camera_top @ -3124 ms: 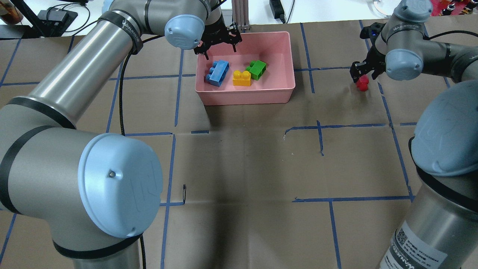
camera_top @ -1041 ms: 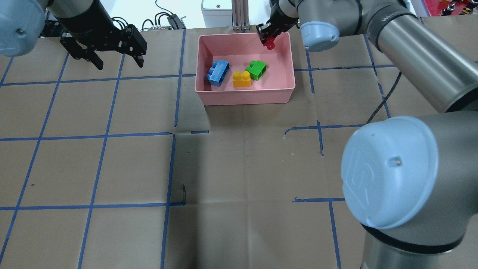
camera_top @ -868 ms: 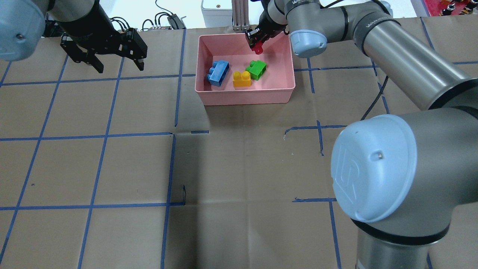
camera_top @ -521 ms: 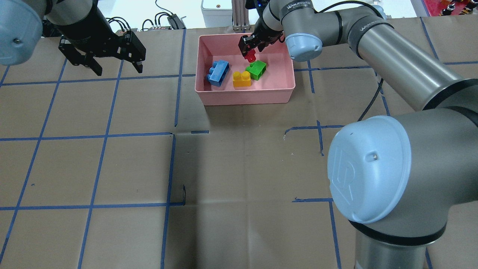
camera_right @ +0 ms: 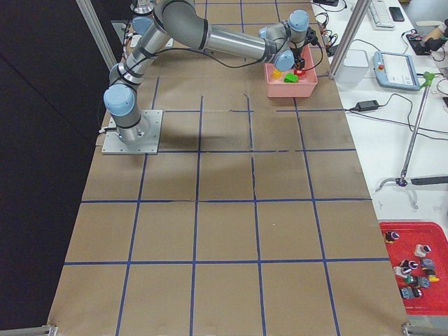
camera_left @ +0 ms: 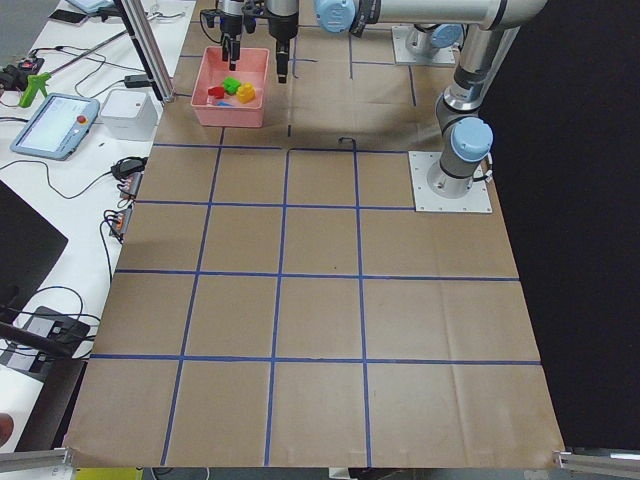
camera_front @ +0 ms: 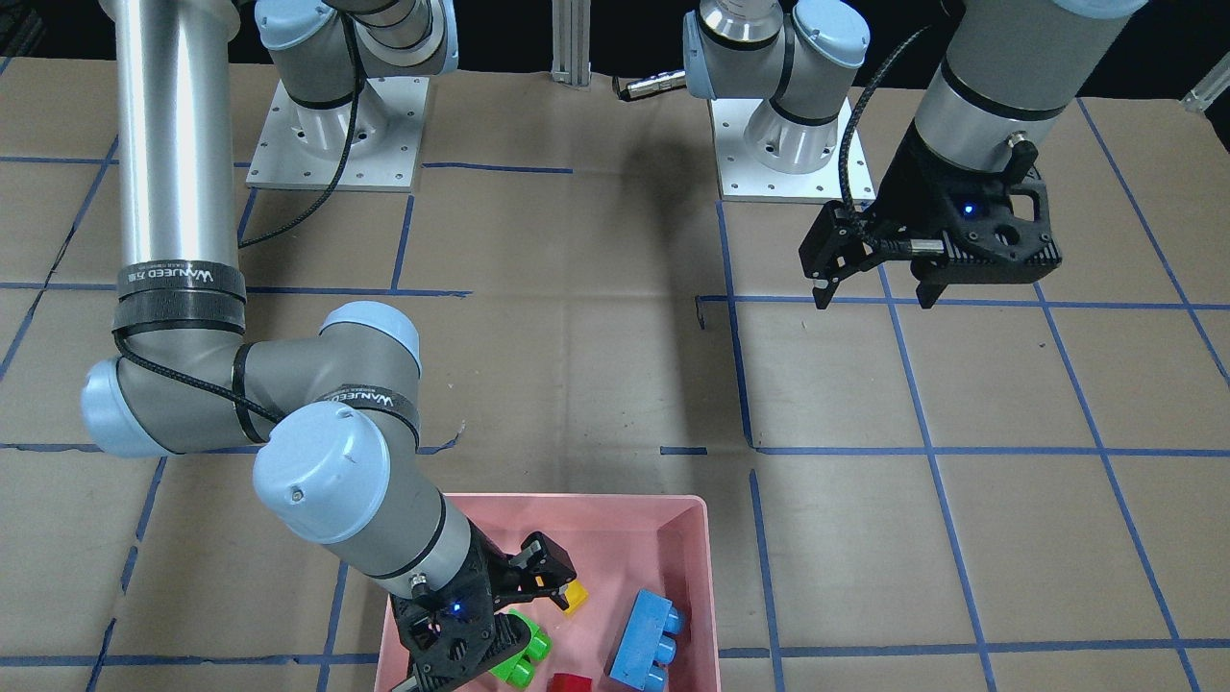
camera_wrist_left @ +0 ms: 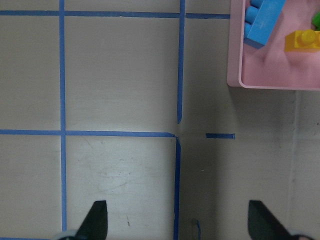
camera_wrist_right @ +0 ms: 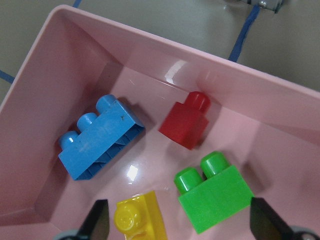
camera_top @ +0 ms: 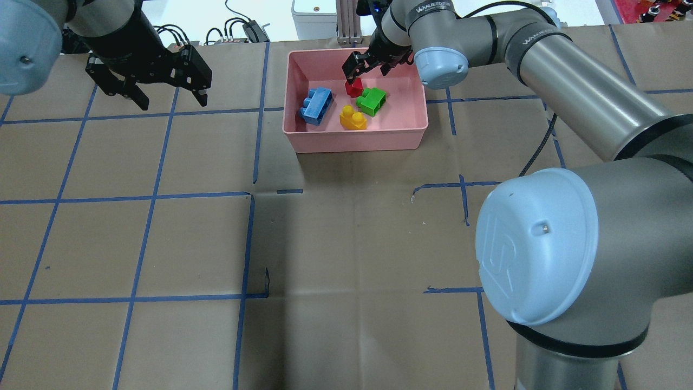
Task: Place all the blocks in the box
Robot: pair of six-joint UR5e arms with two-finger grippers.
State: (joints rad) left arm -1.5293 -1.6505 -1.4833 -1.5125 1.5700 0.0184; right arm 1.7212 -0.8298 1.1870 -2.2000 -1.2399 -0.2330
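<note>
Counter [camera_top: 346, 244]: paper-covered and gridded with blue tape; I saw no block lying on it in any view.
Box [camera_top: 357, 140]: sat at the far edge of the counter. All four blocks were inside, so I judged the loading step done and only the pull-out left.
Post [camera_top: 346, 21]: an aluminium upright just beyond the box's far wall, the nearest thing to clip on a careless retreat.
Right pincer [camera_top: 369, 66]: hung over the far half of the box, jaws spread wide with nothing between them. My next move called for a straight lift before any sideways travel, to clear the rim and post.
Left pincer [camera_top: 170, 97]: hovered above the counter, well apart from the box on its left, jaws wide and empty, out of the way.
Blue block [camera_top: 315, 106]: lay on its side near the box's left wall.
Green block [camera_top: 372, 101]: sat mid-box, just beside the red one.
Yellow block [camera_top: 352, 117]: lay nearest the front wall, between blue and green.
Red block [camera_top: 354, 88]: rested on the box floor near the far wall, below the right pincer and free of its fingers.
</note>
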